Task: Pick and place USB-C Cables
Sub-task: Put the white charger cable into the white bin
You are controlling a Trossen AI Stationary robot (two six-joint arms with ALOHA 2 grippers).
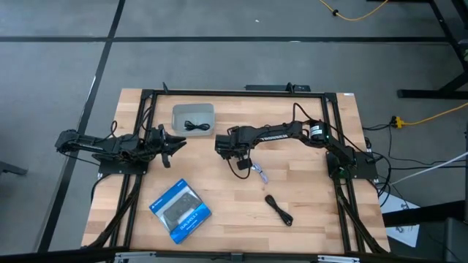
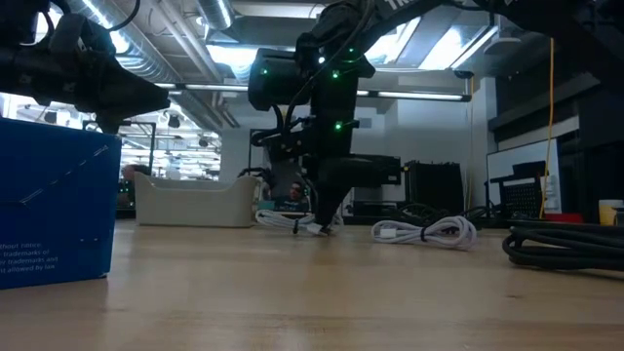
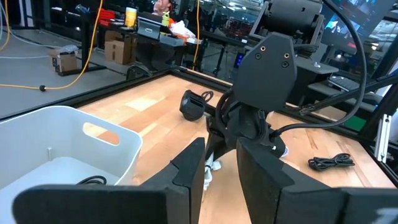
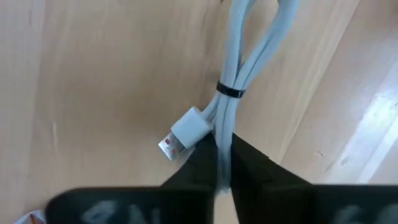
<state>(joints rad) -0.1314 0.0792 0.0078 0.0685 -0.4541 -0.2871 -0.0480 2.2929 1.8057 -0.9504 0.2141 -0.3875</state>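
My right gripper (image 1: 241, 159) points down at mid-table, shut on a whitish-silver USB-C cable (image 4: 239, 68) tied with a black band. In the low view that cable (image 2: 285, 220) lies by the fingertips. A second whitish cable (image 1: 258, 173) (image 2: 429, 232) lies on the wood just to the right. The stubby black bundle (image 1: 278, 210) (image 3: 330, 162) lies nearer the near edge. The thin black coil (image 1: 195, 126) rests on the floor of the white bin (image 1: 176, 111). My left gripper (image 1: 178, 141) (image 3: 217, 171) hovers open beside the bin, touching nothing. My right gripper pinches the whitish cable's folded strands (image 4: 219, 140) between its two fingers, right behind the plug (image 4: 186, 130). The fingers come from above, pointing down. The cable lies on the table and runs away from the fingers, past its black band (image 4: 230, 91).
A blue-and-black flat box (image 1: 180, 210) (image 2: 54, 205) lies toward the near left corner. The black frame rails (image 1: 234, 93) run around the tabletop. A long yellow cable (image 1: 431, 113) lies on the floor off the right side. Bare wood shows between the bin and my right gripper.
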